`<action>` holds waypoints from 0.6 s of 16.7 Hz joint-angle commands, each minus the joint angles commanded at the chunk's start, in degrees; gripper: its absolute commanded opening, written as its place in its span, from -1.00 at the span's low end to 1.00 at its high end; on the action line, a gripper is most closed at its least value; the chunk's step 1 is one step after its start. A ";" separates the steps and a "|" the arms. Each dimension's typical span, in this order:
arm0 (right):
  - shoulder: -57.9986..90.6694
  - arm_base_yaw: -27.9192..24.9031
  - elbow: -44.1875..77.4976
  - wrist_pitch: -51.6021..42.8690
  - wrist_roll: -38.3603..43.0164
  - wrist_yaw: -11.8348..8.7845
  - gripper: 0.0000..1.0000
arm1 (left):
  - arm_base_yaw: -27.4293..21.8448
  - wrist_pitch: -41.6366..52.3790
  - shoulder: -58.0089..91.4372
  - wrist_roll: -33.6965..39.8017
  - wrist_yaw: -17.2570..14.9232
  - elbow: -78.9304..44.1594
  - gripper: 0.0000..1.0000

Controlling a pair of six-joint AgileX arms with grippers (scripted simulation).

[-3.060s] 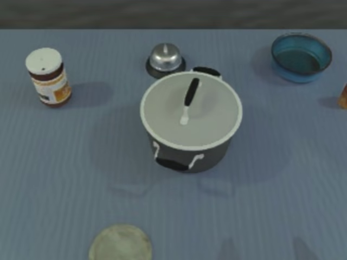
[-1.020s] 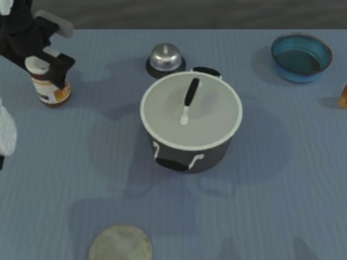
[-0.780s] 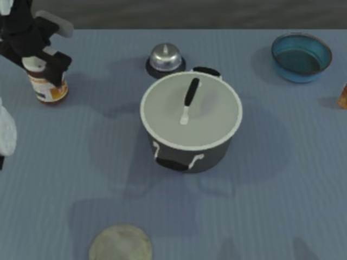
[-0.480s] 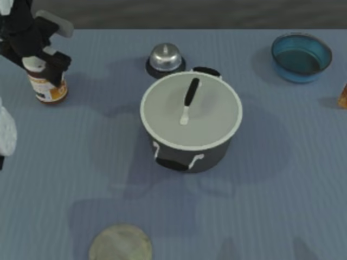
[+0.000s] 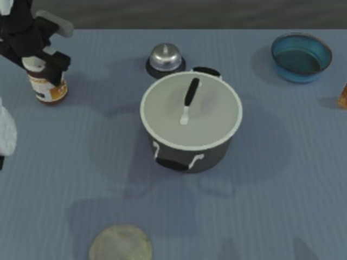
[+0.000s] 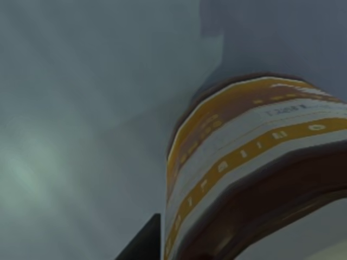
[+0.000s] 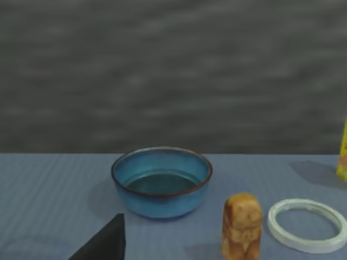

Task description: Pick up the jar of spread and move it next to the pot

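The jar of spread [image 5: 49, 86], dark brown with a white-and-orange label, stands at the table's far left. My left gripper [image 5: 39, 58] sits over its white lid and is shut on the jar. In the left wrist view the jar [image 6: 255, 168] fills much of the right half, and a dark finger [image 6: 143, 244] rests against its side. The pot [image 5: 191, 116], dark grey with a pale lid and a black-and-white handle, stands in the middle, well to the right of the jar. My right gripper [image 7: 154, 254] is out of the top view, parked facing the blue bowl, with one finger [image 7: 105, 244] showing and nothing held.
A silver bell [image 5: 165, 58] sits just behind the pot. The blue bowl [image 5: 301, 57] is at the far right. A pale round disc [image 5: 120, 244] lies at the front edge. Near the bowl stand a tan figurine [image 7: 242, 225] and a white ring [image 7: 307, 225].
My left arm has come in from the left and closed over the jar. The jar then shifted slightly left and back; in the last half second nothing moved.
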State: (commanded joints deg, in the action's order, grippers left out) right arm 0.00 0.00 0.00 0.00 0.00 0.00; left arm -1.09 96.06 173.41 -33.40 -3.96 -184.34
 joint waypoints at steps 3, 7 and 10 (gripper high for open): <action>0.00 0.00 0.00 0.00 0.00 0.00 1.00 | 0.02 -0.02 -0.03 -0.09 0.03 0.02 -1.00; 0.00 0.00 0.00 0.00 0.00 0.00 1.00 | 0.16 -1.59 -3.47 -0.01 0.11 3.76 -1.00; 0.00 0.00 0.00 0.00 0.00 0.00 1.00 | 0.32 -4.63 -10.48 0.02 0.22 12.76 -1.00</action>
State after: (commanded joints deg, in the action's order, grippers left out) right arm 0.00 0.00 0.00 0.00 0.00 0.00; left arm -0.77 91.43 162.92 -33.39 -3.74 -171.58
